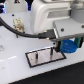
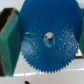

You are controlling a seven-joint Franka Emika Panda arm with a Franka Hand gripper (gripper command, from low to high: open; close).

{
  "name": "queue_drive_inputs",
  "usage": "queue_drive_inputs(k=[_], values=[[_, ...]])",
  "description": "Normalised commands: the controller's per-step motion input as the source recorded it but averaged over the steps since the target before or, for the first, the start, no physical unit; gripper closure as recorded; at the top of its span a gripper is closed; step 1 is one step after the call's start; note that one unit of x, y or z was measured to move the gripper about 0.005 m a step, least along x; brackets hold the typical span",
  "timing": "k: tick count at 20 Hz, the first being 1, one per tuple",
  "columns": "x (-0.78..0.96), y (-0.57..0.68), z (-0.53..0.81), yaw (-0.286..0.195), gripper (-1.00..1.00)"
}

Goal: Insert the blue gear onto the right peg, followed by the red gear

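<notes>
Wrist view: blue gear [image 2: 48, 42] filled the frame, hub hole visible, seemingly clamped in the gripper; green jaw pads partly seen. Exterior view: blue gear [image 1: 68, 46] was held under the gripper [image 1: 66, 42], just beside the right peg [image 1: 52, 51] over the plate [image 1: 44, 58]. Red gear not seen. Step judged: blue insertion; hole must be aligned over peg, then lowered.

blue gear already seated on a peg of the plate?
No: the flat round blue plastic gear hangs in the tool, above the black-bordered white plate.
</notes>
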Motion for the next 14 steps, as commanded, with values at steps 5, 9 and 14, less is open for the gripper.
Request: queue_drive_inputs(k=[5, 9, 14], values=[[-0.01, -0.17, 0.05, 0.0, 1.0], [0.0, -0.29, 0.0, 0.0, 1.0], [-0.02, -0.46, 0.0, 0.0, 1.0]])
